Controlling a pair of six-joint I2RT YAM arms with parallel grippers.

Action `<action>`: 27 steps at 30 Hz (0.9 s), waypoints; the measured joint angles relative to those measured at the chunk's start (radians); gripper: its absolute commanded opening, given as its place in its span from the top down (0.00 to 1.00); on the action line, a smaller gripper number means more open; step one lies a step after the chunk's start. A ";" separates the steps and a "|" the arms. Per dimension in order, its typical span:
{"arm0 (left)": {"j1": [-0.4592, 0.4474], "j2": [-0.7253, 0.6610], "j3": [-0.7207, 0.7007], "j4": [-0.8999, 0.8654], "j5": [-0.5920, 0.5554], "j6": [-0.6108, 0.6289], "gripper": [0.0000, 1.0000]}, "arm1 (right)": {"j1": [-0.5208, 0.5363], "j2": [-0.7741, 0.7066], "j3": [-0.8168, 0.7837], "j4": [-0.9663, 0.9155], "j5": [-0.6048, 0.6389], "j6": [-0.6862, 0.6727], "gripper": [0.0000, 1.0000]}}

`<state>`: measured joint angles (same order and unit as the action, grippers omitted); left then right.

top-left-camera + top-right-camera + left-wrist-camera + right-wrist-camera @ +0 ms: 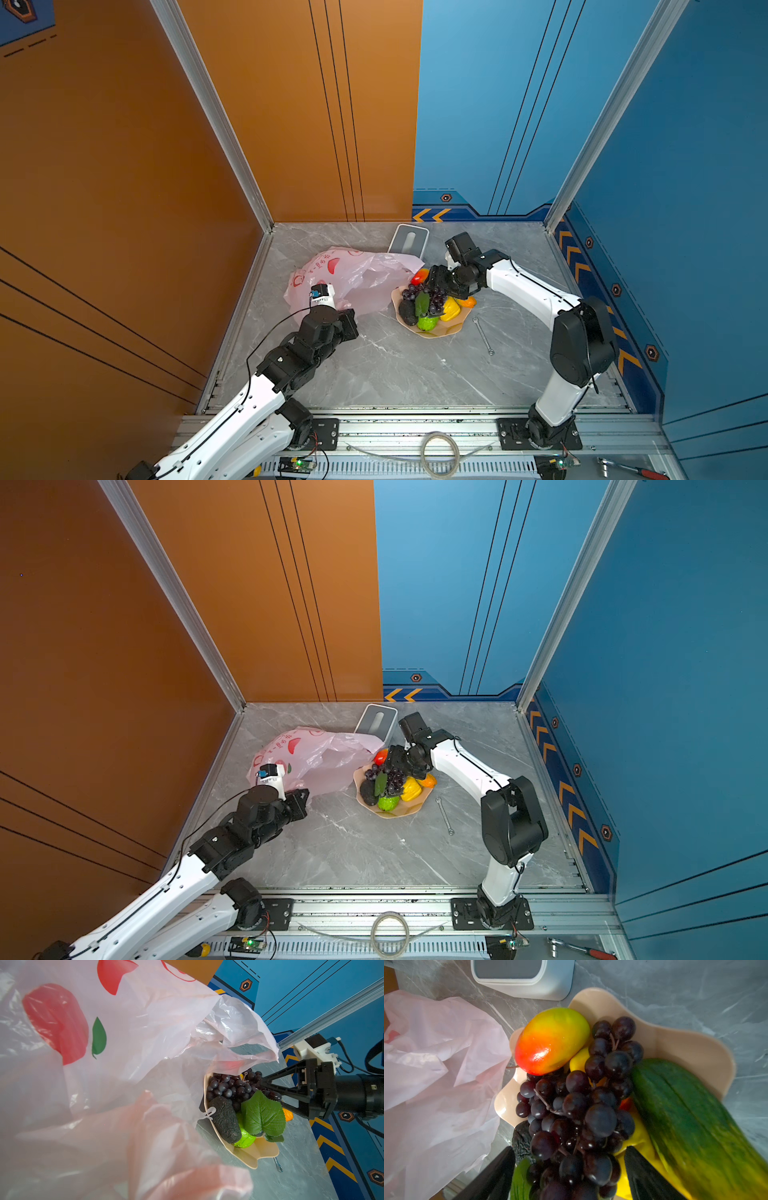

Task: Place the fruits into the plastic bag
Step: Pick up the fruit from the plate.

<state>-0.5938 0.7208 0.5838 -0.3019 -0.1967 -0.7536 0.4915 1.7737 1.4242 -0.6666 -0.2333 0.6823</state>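
Left gripper point(351, 322): closed at the bag point(365, 274), at its near edge, seemingly pinching the film; fingers hidden.
Bag: crumpled, mouth toward the plate point(448, 330); no fruit seen inside.
Fruits point(432, 307): all heaped on the plate; every one is left to move.
Right gripper point(569, 1159): jaws wide, straddling the grapes point(577, 1115), not yet clamped.

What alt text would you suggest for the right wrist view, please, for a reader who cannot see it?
A dark purple grape bunch lies on a peach plate between the open fingers of the right gripper. A red-orange mango rests beside it, and a pink plastic bag and a white-grey box lie next to the plate.
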 measured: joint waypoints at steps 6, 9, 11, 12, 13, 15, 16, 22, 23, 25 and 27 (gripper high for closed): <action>0.000 0.000 0.000 0.000 0.000 0.000 1.00 | 0.015 0.050 0.048 -0.042 0.043 -0.027 0.22; 0.004 0.000 0.000 0.000 0.000 -0.003 1.00 | 0.024 0.069 0.061 -0.064 0.063 -0.038 0.23; 0.004 0.000 0.000 0.000 0.000 -0.004 1.00 | 0.029 0.080 0.071 -0.075 0.080 -0.043 0.23; 0.004 0.000 0.000 0.000 0.000 -0.004 1.00 | 0.032 0.087 0.077 -0.079 0.088 -0.047 0.23; 0.004 0.000 0.000 0.000 0.000 -0.004 1.00 | 0.034 0.091 0.079 -0.079 0.097 -0.051 0.23; 0.004 0.000 0.000 0.000 0.000 -0.004 1.00 | 0.040 0.097 0.080 -0.083 0.111 -0.056 0.24; 0.004 0.000 0.000 0.000 0.000 -0.004 1.00 | 0.042 0.099 0.081 -0.084 0.118 -0.058 0.26; 0.005 -0.005 0.000 -0.001 0.000 -0.008 1.00 | 0.050 0.114 0.094 -0.086 0.134 -0.058 0.30; 0.005 -0.006 0.000 -0.001 0.000 -0.008 1.00 | 0.051 0.116 0.095 -0.086 0.134 -0.058 0.30; 0.005 -0.007 0.000 -0.001 0.000 -0.008 1.00 | 0.052 0.118 0.095 -0.086 0.134 -0.063 0.31; 0.005 -0.008 0.000 -0.001 0.000 -0.008 1.00 | 0.052 0.118 0.095 -0.086 0.134 -0.065 0.35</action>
<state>-0.5888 0.7132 0.5838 -0.3031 -0.1963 -0.7616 0.5434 1.8919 1.5196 -0.7525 -0.0994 0.6174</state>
